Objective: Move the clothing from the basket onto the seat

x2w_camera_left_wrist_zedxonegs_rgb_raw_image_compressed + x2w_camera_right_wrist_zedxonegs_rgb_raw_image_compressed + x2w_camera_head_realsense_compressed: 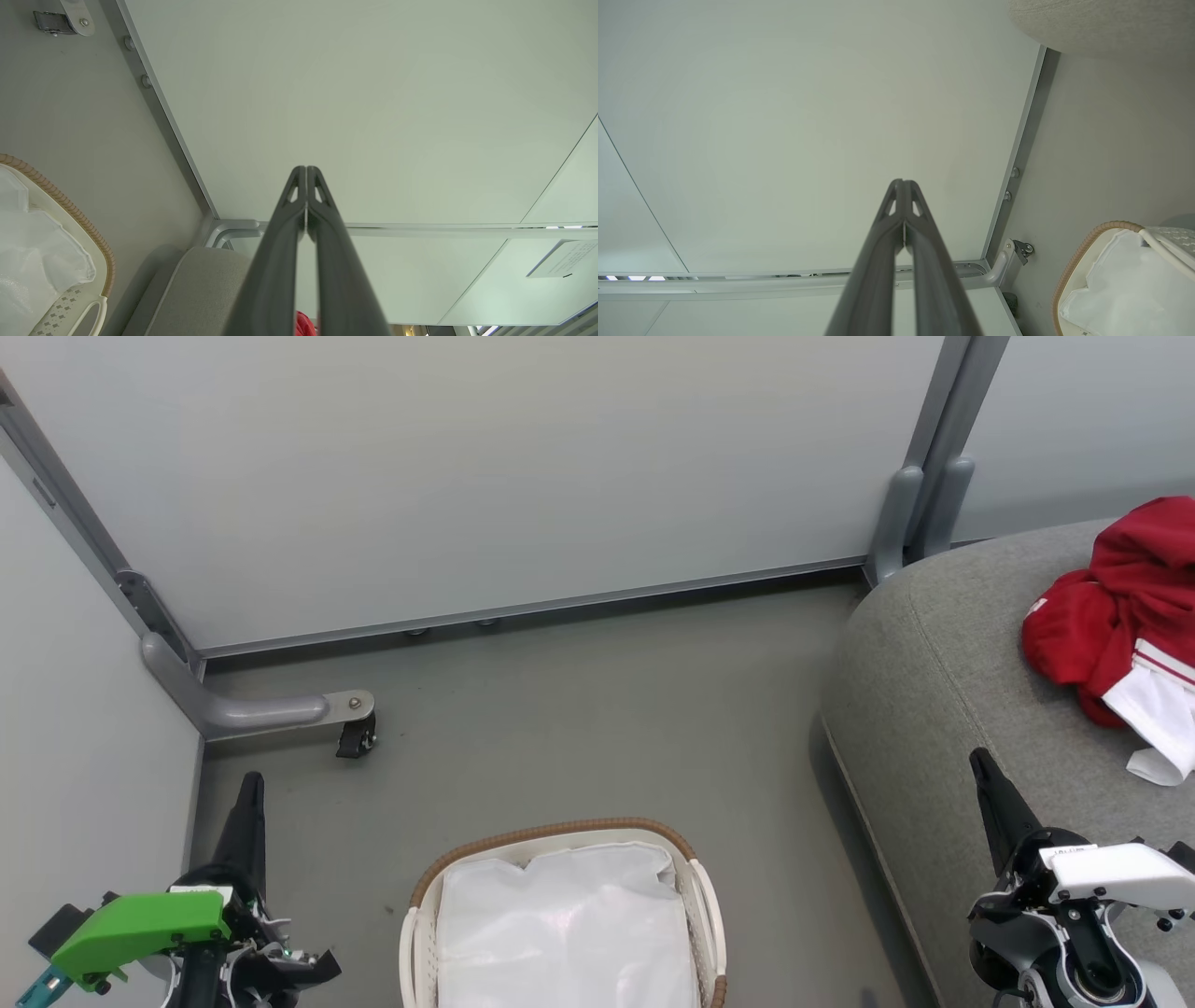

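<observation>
The floor (607, 709) is being viewed from the head camera, high above and angled forward and down, with the left gripper (250, 784) being framed at the lower left and the right gripper (982, 767) at the lower right. Each wrist camera is being aimed along its own joined fingers at the pale wall panel (513, 476) beyond the tips. The basket (560, 833), between the grippers, and the seat (934, 691), beside the right gripper, are being shared by all three views, at the wrist views' edges.

Red-and-white clothing (1116, 621) heaped on grey seat (934, 691), white basket (705, 896) beside
</observation>
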Motion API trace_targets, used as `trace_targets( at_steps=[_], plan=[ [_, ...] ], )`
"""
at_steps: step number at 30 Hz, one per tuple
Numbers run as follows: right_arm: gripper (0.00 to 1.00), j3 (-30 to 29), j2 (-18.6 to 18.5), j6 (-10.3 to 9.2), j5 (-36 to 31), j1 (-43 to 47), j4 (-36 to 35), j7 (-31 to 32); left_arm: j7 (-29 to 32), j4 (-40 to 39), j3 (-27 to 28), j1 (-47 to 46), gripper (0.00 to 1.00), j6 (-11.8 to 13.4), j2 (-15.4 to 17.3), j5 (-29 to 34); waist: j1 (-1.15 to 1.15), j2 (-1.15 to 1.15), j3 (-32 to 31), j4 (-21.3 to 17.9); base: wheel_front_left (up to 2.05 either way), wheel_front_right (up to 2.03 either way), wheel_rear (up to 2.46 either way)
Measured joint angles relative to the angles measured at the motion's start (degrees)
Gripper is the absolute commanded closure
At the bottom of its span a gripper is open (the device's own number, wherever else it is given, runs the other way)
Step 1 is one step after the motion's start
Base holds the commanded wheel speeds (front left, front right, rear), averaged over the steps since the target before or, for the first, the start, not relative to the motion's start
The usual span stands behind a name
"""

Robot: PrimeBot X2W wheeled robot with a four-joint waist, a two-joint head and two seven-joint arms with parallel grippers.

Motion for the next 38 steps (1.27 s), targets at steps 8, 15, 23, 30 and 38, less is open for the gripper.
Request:
trace_targets(
  at_steps=[8, 15, 23, 30, 38],
  plan=[
    [1.0, 0.0, 0.0, 0.0, 0.0, 0.01, -0.01, 0.0, 0.0, 0.0, 0.0, -0.1, 1.0, 0.0, 0.0, 0.0, 0.0, 0.0, 0.0, 0.0, 0.0, 0.0, 0.0],
    [1.0, 0.0, 0.0, 0.0, 0.0, 0.01, -0.01, 0.0, 0.0, 0.0, 0.0, -0.11, 1.0, 0.0, 0.0, 0.0, 0.0, 0.0, 0.0, 0.0, 0.0, 0.0, 0.0],
    [1.0, 0.0, 0.0, 0.0, 0.0, 0.01, -0.01, 0.0, 0.0, -0.01, 0.0, -0.12, 1.0, 0.0, 0.0, 0.0, 0.0, 0.0, 0.0, 0.0, 0.0, 0.0, 0.0],
    [1.0, 0.0, 0.0, 0.0, 0.0, 0.01, -0.01, 0.0, 0.0, -0.01, 0.0, -0.12, 1.0, 0.0, 0.0, 0.0, 0.0, 0.0, 0.0, 0.0, 0.0, 0.0, 0.0],
    [1.0, 0.0, 0.0, 0.0, 0.0, 0.01, -0.01, 0.0, 0.0, -0.01, 0.0, -0.12, 1.0, 0.0, 0.0, 0.0, 0.0, 0.0, 0.0, 0.0, 0.0, 0.0, 0.0]
  ],
)
